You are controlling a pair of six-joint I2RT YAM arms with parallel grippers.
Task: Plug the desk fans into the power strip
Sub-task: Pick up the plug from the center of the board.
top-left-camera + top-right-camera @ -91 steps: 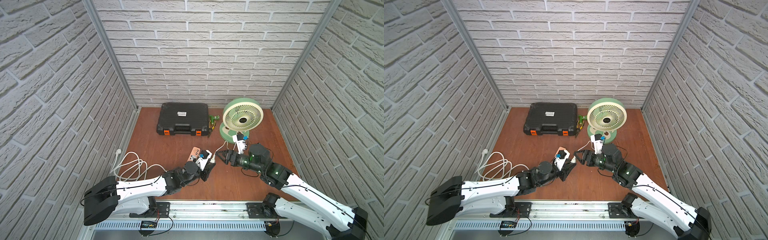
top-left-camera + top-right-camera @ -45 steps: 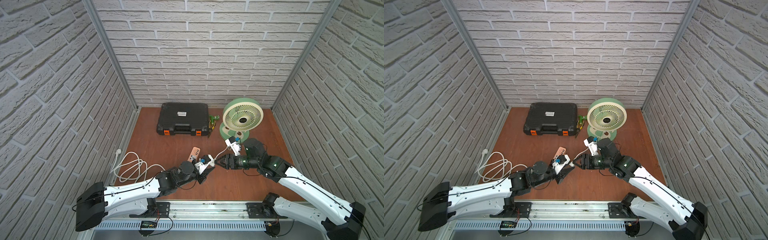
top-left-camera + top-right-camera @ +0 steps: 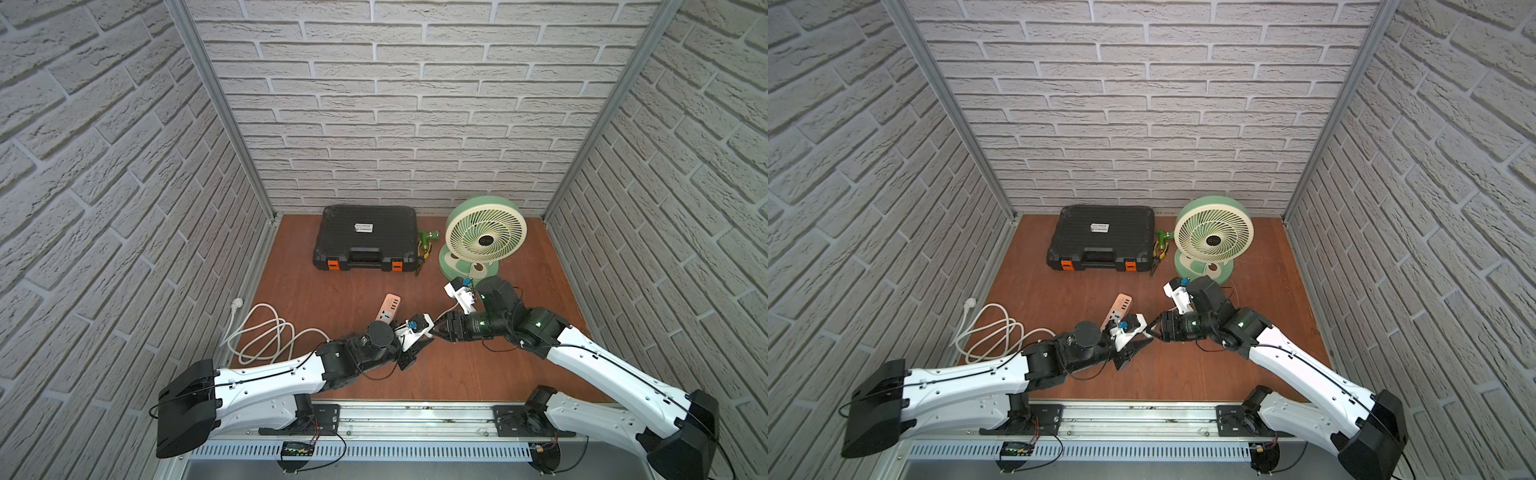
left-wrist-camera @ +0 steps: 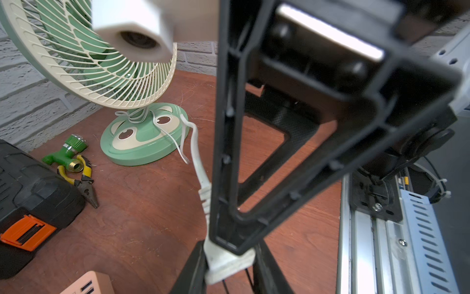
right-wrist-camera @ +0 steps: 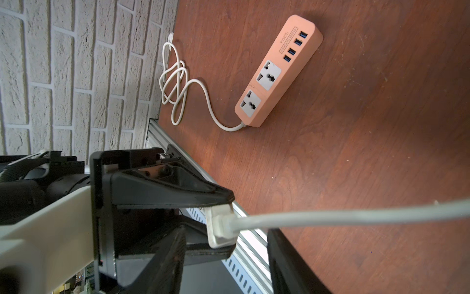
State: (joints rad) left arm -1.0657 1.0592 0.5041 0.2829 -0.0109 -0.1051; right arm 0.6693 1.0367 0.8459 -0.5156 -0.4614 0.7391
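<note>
The mint-green desk fan point(image 3: 485, 237) point(image 3: 1212, 237) point(image 4: 89, 63) stands at the back right in both top views. Its thin white cord point(image 4: 195, 152) point(image 5: 356, 213) runs forward to a small white plug point(image 4: 226, 262) point(image 5: 220, 229). My left gripper point(image 3: 426, 336) point(image 3: 1147, 340) point(image 4: 229, 269) is shut on that plug above the table's middle front. My right gripper point(image 3: 437, 330) point(image 3: 1154, 332) point(image 5: 226, 236) meets it tip to tip, jaws open on either side of the plug, with a gap on one side. The salmon power strip point(image 3: 388, 307) point(image 3: 1119, 309) point(image 5: 277, 76) lies flat just behind, sockets up.
A black toolcase point(image 3: 368, 239) lies at the back. A green tap fitting with yellow pliers point(image 3: 424, 246) point(image 4: 68, 157) sits between it and the fan. The strip's thick white cable point(image 3: 262, 332) coils at the left. Brick walls close three sides; a metal rail point(image 3: 415, 415) runs along the front.
My right gripper has come down a little at the left gripper's tips and its jaws have narrowed round the plug. The left gripper keeps its hold and has shifted slightly.
</note>
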